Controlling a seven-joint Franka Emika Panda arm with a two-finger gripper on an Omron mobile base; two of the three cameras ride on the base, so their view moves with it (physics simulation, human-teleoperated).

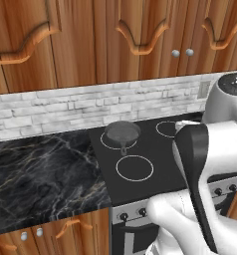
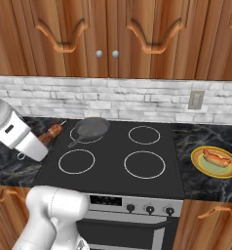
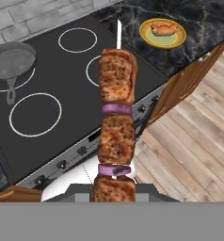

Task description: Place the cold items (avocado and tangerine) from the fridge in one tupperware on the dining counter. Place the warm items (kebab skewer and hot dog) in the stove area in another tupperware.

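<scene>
Lots of open floor (image 3: 194, 136) right of the stove (image 3: 81, 94) edge in the hand view. Gripper (image 3: 115, 188) is clamped on the skewer (image 3: 116, 122), whose long axis runs bottom to top, tip toward the hot dog (image 3: 164, 29) plate (image 3: 147, 34) at upper right.

Pan (image 2: 91, 128) on stove (image 2: 113, 156) rear-left burner; hot dog (image 2: 216, 157) on yellow plate (image 2: 201, 165).

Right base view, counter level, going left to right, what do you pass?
White robot arm → brown meat kebab skewer → dark round frying pan → black stovetop → yellow plate carrying a hot dog.
</scene>
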